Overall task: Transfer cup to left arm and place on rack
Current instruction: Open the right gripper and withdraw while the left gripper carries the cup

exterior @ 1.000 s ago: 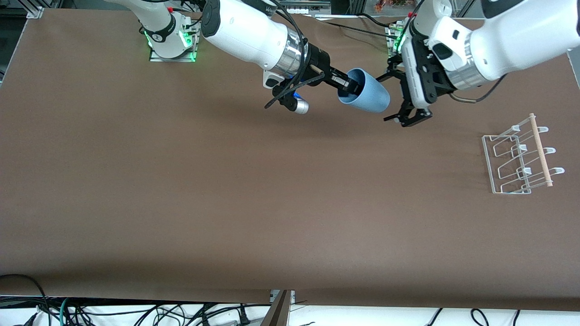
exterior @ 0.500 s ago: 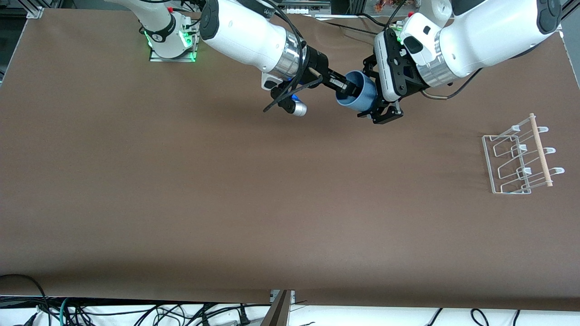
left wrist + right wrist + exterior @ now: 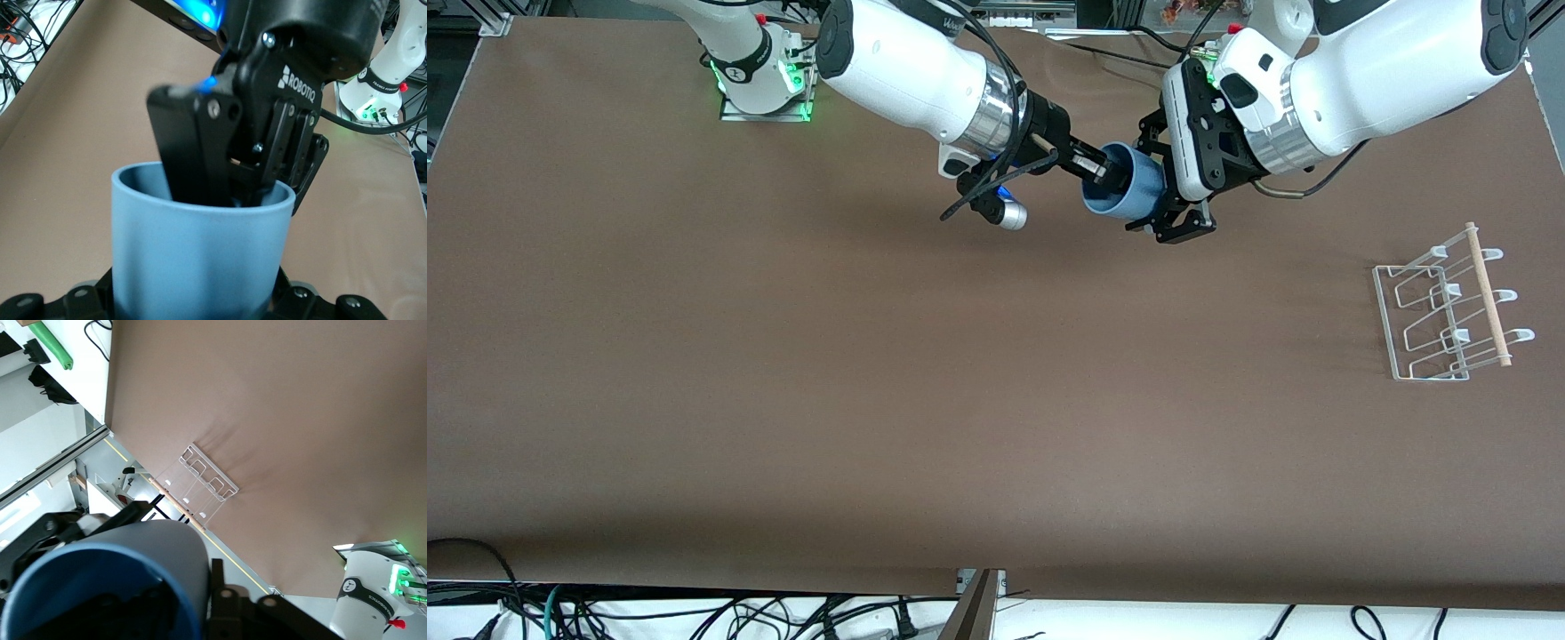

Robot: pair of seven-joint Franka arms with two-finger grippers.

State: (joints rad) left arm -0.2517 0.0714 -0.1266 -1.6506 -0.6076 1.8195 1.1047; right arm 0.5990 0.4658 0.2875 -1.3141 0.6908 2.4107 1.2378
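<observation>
The light-blue cup (image 3: 1129,191) hangs on its side in the air over the table's part nearest the robots' bases, between both grippers. My left gripper (image 3: 1138,185) is shut on the cup's body, one black finger on each side. In the left wrist view the cup (image 3: 200,260) fills the space between the left gripper (image 3: 197,307) fingers. My right gripper (image 3: 1104,171) reaches into the cup's mouth at the rim and also shows in the left wrist view as the right gripper (image 3: 250,197). The white wire rack (image 3: 1445,311) stands toward the left arm's end; it shows in the right wrist view as the rack (image 3: 200,483) past the cup (image 3: 120,580).
The brown table (image 3: 871,373) spreads wide under both arms. The rack's wooden dowel (image 3: 1489,298) runs along its outer side. The right arm's base (image 3: 765,80) glows green at the table's back edge. Cables (image 3: 694,613) lie below the table's front edge.
My left gripper came in from the rack's side and closed round the cup's body. The cup and the right gripper shifted slightly toward the right arm's base.
</observation>
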